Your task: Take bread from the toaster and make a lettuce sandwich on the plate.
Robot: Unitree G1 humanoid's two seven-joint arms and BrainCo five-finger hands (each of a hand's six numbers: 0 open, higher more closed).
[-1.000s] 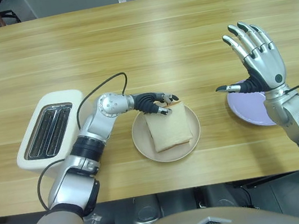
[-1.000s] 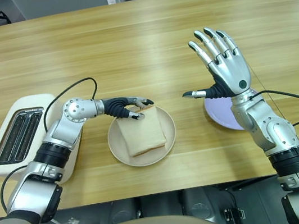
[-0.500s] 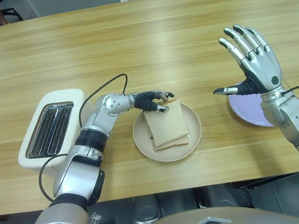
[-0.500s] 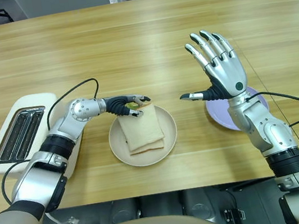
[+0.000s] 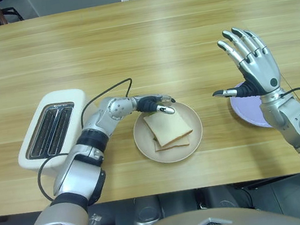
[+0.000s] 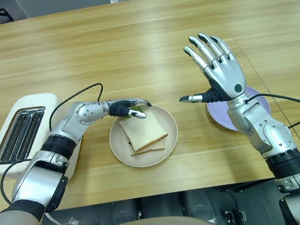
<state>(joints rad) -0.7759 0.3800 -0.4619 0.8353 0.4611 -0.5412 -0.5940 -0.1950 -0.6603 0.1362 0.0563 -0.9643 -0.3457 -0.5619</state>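
A beige plate (image 5: 197, 133) sits at the table's front middle with two bread slices stacked on it. The top slice (image 5: 169, 127) lies flat and slightly askew over the lower slice (image 5: 169, 142). My left hand (image 5: 155, 103) hovers at the stack's far left corner, fingers stretched out and holding nothing, fingertips just touching the top slice. A sliver of green shows under those fingertips (image 6: 136, 110). The white toaster (image 5: 50, 128) stands to the left with both slots dark. My right hand (image 5: 253, 70) is raised with its fingers spread, empty.
A purple plate (image 5: 247, 112) lies under and behind my right hand, near the right front of the table. My left hand's black cable (image 5: 106, 88) loops over my left forearm. Bare wooden tabletop stretches across the far half.
The top slice, held tilted in my left hand before, now lies flat on the lower slice, and the fingers have opened off it. My right hand drifted slightly left.
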